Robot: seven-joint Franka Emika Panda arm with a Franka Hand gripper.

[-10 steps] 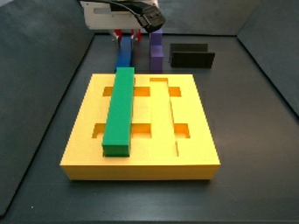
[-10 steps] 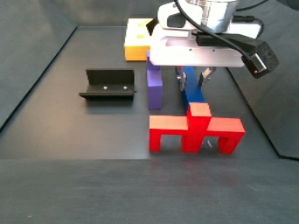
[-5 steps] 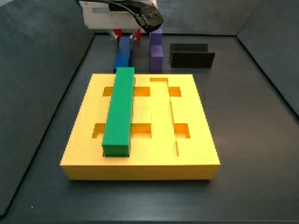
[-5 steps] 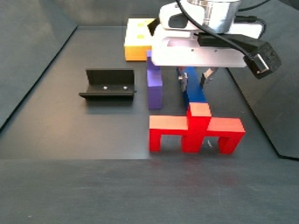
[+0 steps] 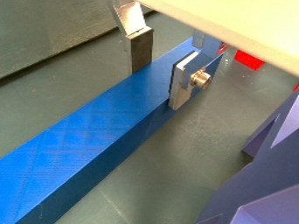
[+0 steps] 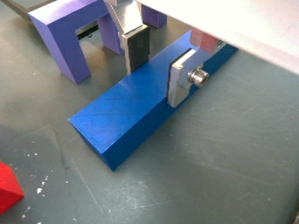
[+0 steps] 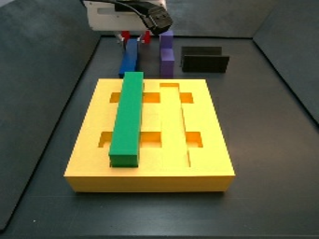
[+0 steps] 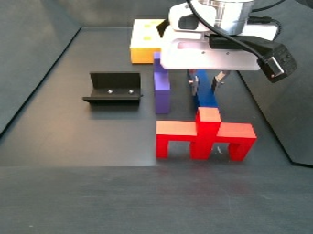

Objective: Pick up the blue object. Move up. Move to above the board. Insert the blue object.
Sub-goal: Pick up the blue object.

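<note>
Gripper [image 6: 158, 54] low over floor behind board [image 7: 200, 126], straddling blue object [image 6: 146, 101] across short width. Fingers [image 5: 186, 79] closed, one plate per long side face; contact with faces cannot be confirmed in both wrist views. Blue object flat on floor beside purple block [image 8: 162, 90], long axis running between plates, perpendicular to closing direction. Grasp point sits toward one end, not mid-length. Judgement: already closed; off-centre hold may tilt bar on lift.

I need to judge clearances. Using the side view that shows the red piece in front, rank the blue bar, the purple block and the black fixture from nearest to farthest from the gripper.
1. The blue object: directly under the gripper, between its fingers.
2. The purple block: alongside the bar, on the fixture's side.
3. The fixture: farthest, out on the open floor.
</note>
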